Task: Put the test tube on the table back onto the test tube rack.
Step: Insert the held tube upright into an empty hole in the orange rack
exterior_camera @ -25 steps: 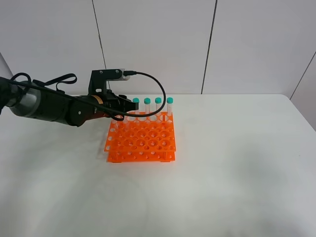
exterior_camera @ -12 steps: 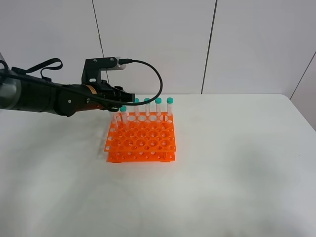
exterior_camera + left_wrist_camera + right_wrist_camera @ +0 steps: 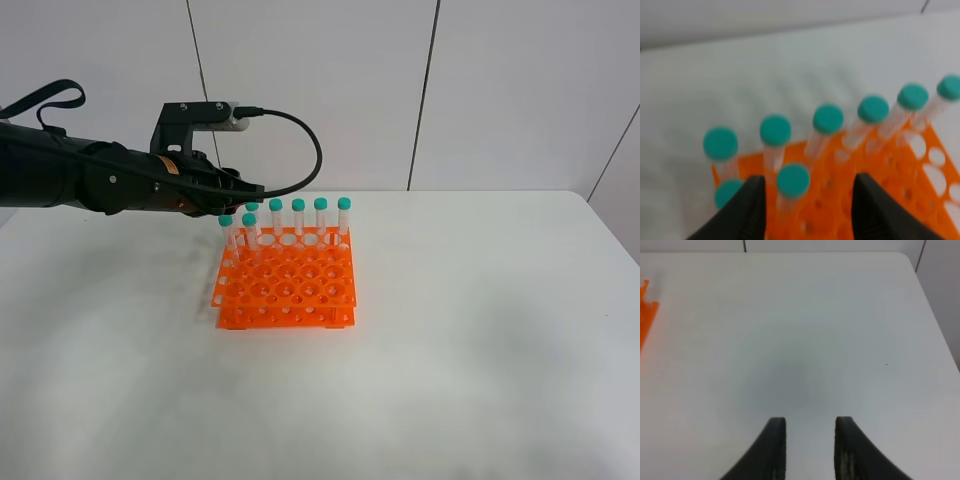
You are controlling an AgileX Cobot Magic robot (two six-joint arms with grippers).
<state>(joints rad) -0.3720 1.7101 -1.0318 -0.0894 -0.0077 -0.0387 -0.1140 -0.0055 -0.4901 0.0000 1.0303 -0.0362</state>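
Eight teal-capped tubes stood in the orange test tube rack, and the test tube you were handling was one of them, upright with its long axis vertical, cap up and tapered end down in a hole near the rack's far-left corner. It looked slim and clear, though the left wrist view was blurred. Your left gripper hovered over it with its jaws spread wide, one either side of the cap, touching nothing. Your right gripper hung over the bare white table, jaws partly apart and gripping nothing.
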